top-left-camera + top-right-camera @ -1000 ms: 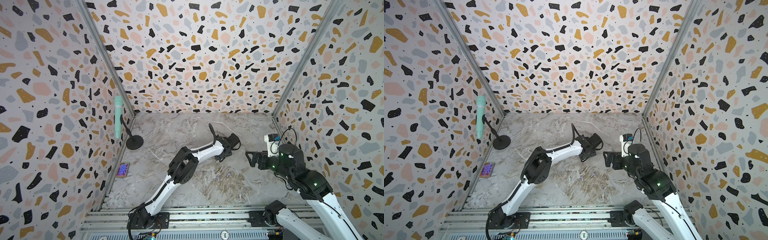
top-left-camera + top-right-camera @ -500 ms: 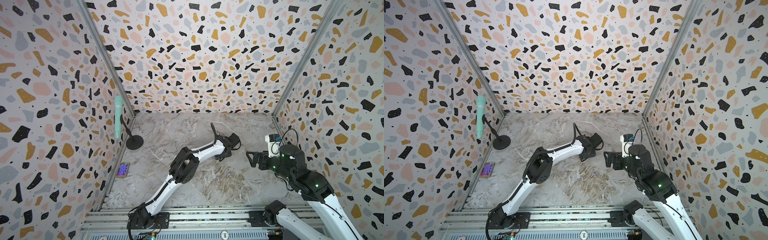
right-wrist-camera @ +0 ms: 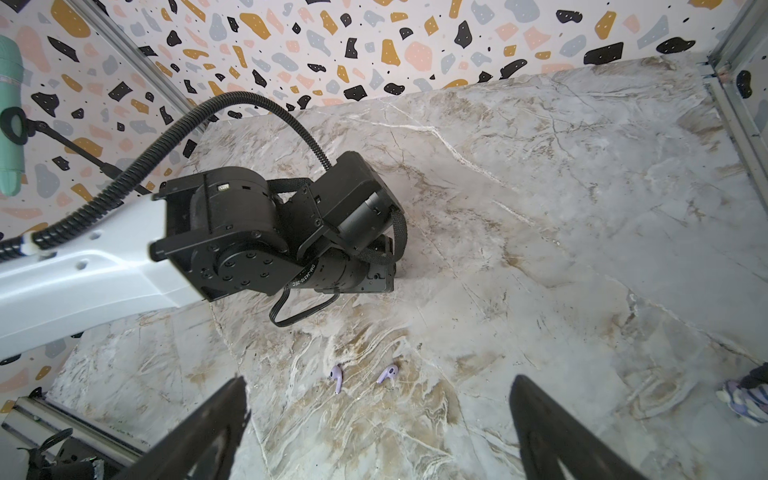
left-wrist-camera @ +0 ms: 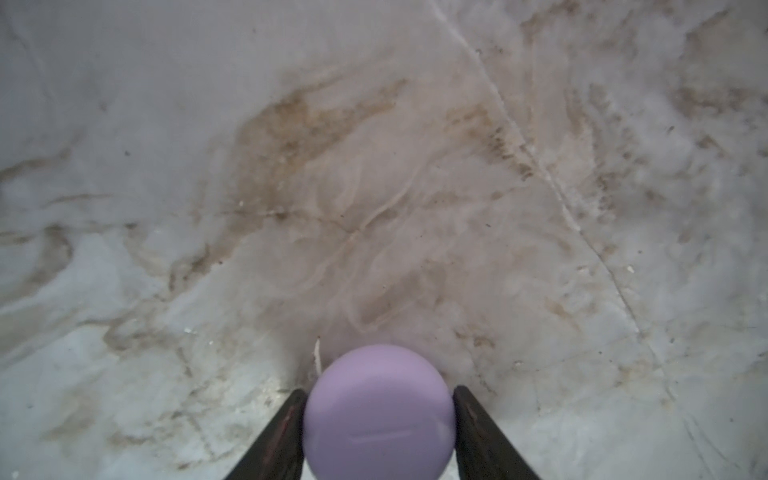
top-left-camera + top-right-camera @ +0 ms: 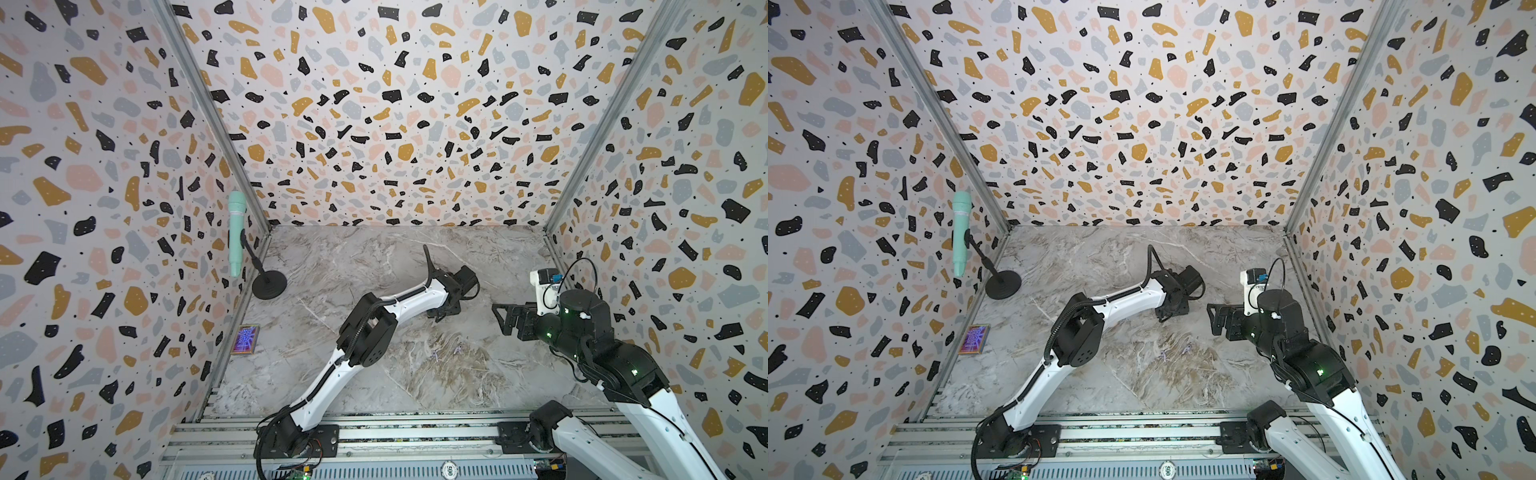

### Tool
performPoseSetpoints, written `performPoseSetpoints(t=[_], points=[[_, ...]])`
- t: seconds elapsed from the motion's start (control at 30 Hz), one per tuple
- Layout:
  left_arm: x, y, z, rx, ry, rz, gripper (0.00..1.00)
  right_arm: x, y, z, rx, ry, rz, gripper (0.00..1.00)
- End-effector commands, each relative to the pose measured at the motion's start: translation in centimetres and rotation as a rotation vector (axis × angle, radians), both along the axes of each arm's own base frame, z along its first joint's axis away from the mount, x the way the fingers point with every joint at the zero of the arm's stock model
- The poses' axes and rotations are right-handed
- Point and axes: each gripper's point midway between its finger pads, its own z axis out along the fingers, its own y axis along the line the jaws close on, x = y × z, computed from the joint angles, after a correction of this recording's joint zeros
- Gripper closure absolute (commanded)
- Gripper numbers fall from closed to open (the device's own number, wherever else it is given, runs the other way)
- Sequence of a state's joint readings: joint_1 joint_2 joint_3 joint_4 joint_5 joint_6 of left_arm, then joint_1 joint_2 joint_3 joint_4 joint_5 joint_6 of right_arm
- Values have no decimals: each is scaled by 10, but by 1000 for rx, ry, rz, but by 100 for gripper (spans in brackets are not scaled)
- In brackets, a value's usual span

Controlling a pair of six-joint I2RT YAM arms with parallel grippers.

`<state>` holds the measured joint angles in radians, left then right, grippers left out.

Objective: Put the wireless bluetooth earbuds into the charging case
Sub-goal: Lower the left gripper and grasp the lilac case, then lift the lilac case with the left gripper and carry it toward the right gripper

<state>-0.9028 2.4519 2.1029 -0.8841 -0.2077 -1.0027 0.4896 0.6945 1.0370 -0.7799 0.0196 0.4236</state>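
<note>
A round lavender charging case (image 4: 378, 419) sits between the fingers of my left gripper (image 4: 379, 390), which is shut on its two sides low over the marble table (image 4: 374, 187). In both top views the left gripper (image 5: 440, 316) (image 5: 1163, 318) points down near the table's middle and hides the case. Two lavender earbuds (image 3: 336, 378) (image 3: 387, 372) lie loose on the marble, nearer the front than the left gripper, and show as small specks (image 5: 435, 355) (image 5: 458, 350) in a top view. My right gripper (image 3: 379, 381) (image 5: 498, 318) hovers wide open and empty to their right.
A mint microphone (image 5: 237, 232) on a black stand (image 5: 269, 284) rises at the back left. A small colourful card (image 5: 248, 338) lies by the left wall. Terrazzo walls close in three sides, and a metal rail (image 5: 374, 436) runs along the front. A lavender-white thing (image 3: 744, 395) shows at the edge of the right wrist view.
</note>
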Motion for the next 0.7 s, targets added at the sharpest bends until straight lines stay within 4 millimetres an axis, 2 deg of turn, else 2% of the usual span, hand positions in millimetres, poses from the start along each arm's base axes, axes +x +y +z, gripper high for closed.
performPoseSetpoints(t=[0.0,0.27,0.4,0.6,0.67], points=[[-37,55,-66,225,225,-14,43,-4,0,14,8,-25,13,1],[-41,58,-77,239,252,-25,51,-4,-1,12,5,-23,11,1],[-41,60,-74,256,248,-48,57,-4,-1,12,5,-23,10,1],[-35,67,-53,294,177,-129,79,-5,2,5,13,-4,17,1],[-34,71,-44,301,148,-158,91,-5,4,3,19,5,28,1]])
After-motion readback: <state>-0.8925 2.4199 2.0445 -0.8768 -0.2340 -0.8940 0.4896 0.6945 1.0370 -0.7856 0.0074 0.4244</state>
